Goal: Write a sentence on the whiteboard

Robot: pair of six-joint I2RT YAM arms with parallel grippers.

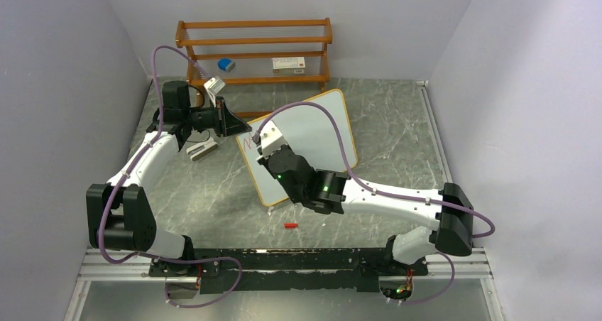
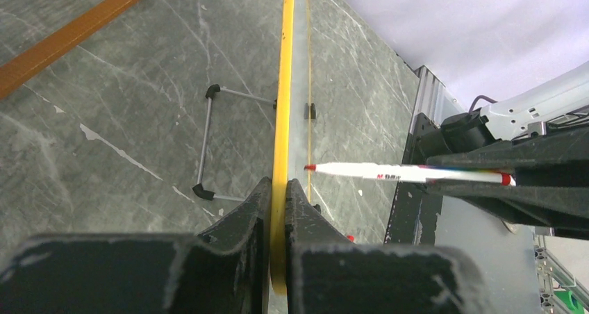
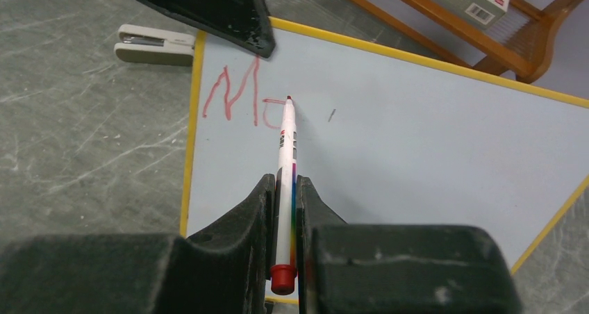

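Observation:
The whiteboard (image 1: 323, 133) stands tilted mid-table, white with a thin yellow frame. My left gripper (image 1: 245, 131) is shut on its upper left edge; the left wrist view shows the yellow frame (image 2: 283, 105) pinched between the jaws at my left gripper (image 2: 279, 189). My right gripper (image 3: 283, 189) is shut on a white red-tipped marker (image 3: 285, 147). Its tip touches the whiteboard (image 3: 417, 140) just right of a red "M" (image 3: 233, 98), on a short red stroke. The marker also shows in the left wrist view (image 2: 389, 174). In the top view my right gripper (image 1: 264, 145) is over the board's left part.
A brown slatted shelf rack (image 1: 255, 51) stands at the back with a blue object (image 1: 226, 64) and a white box (image 1: 288, 64). A stapler (image 1: 201, 150) lies left of the board. A small red cap (image 1: 289, 226) lies near the front. Wire feet (image 2: 208, 140) prop the board.

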